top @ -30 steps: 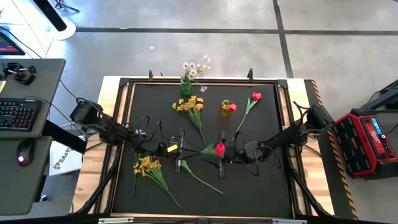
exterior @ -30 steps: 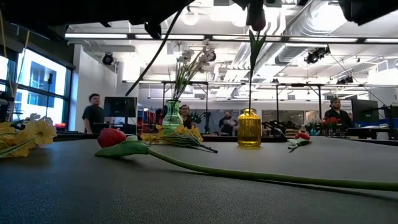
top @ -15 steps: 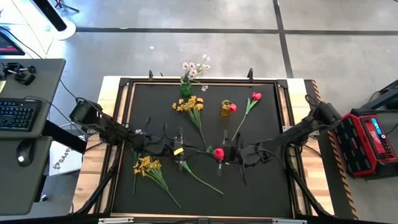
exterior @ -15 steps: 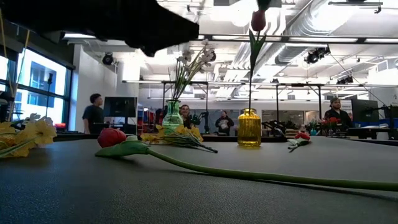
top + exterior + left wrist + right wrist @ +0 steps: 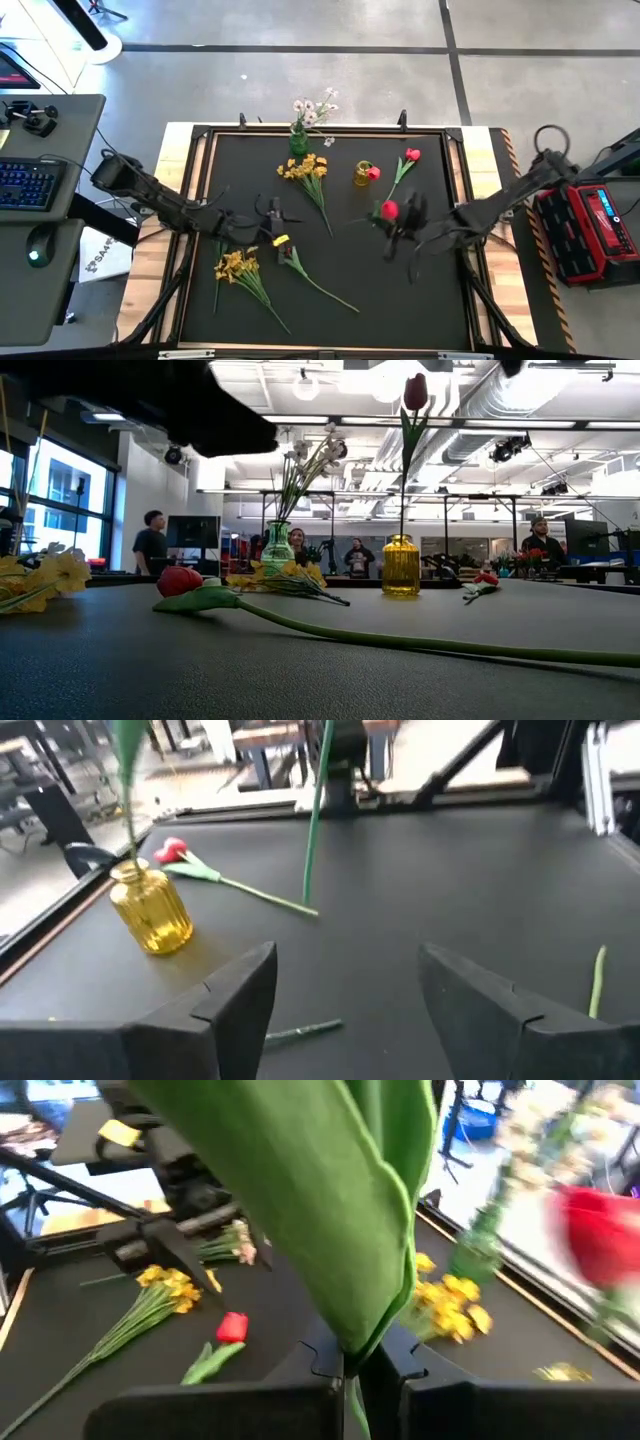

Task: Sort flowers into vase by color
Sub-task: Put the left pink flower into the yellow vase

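Note:
My right gripper is right of the table's middle, shut on a red tulip with a broad green leaf. My left gripper is open and empty, left of the middle, low over the mat. A yellow vase holds one upright red tulip. A green vase holds white sprigs. Another red tulip lies right of the yellow vase. A third red tulip lies on the mat on its long stem. Yellow bunches lie on the mat. My right gripper pinches the tulip's green stem between its two fingers, just below the base of the broad leaf. The tulip is lifted clear of the table. In the left wrist view its stem hangs down, the free end above the mat.
The black mat has a raised frame around it. A long green stem crosses the near middle. A red case stands off the table's right edge, a desk with a keyboard off the left. People stand in the room behind.
My right gripper has gone toward the table's right and far edges with the red tulip, which has left the mat's middle and is carried clear. My left gripper has drawn back a little toward the table's left edge.

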Motion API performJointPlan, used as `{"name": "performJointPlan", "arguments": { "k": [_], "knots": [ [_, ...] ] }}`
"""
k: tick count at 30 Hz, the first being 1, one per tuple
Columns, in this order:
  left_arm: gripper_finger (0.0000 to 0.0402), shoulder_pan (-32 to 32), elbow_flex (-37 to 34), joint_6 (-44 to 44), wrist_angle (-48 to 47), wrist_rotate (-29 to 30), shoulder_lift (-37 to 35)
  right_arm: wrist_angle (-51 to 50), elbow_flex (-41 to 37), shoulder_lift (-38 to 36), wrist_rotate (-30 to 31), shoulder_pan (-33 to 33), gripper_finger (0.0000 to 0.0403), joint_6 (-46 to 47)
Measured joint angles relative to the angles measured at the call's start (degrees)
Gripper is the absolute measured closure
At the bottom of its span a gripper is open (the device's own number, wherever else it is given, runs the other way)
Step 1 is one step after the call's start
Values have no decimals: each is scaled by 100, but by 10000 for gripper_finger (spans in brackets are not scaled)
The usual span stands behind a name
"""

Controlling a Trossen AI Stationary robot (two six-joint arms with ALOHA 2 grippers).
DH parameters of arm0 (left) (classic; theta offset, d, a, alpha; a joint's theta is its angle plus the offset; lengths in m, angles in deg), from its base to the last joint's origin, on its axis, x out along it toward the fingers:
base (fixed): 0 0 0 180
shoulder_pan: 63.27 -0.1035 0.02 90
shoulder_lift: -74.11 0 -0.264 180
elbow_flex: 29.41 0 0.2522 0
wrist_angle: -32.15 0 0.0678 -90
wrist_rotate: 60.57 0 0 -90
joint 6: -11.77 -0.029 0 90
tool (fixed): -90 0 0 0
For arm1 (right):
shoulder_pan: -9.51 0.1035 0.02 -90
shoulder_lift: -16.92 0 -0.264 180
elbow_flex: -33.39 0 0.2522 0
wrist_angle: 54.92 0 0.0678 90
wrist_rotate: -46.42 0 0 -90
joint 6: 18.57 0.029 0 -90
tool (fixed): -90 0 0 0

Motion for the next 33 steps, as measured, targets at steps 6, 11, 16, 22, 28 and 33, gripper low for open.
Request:
{"name": "performJointPlan", "arguments": {
  "k": [6, 11, 16, 22, 28, 33],
  "knots": [
    [167, 0, -840, 111, 1308, 82, -374, -1694, 0, -1257, 36, -580, 402, 715],
    [167, -8, -1148, 312, 1848, 259, -406, -1500, 0, -1847, -205, -1710, 403, -165],
    [167, -13, -1155, 351, 1975, 285, -405, -767, 0, -1870, -2100, -3233, 403, -1091],
    [167, -13, -1151, 351, 2043, 284, -405, -399, 0, -1388, -4106, -4748, 403, -1346],
    [167, -13, -1151, 351, 2041, 284, -405, -252, 0, -920, -5029, -5376, 403, -1450],
    [167, -13, -1151, 353, 2039, 281, -405, -269, 0, -671, -5181, -5503, 403, -1533]
  ]
}}
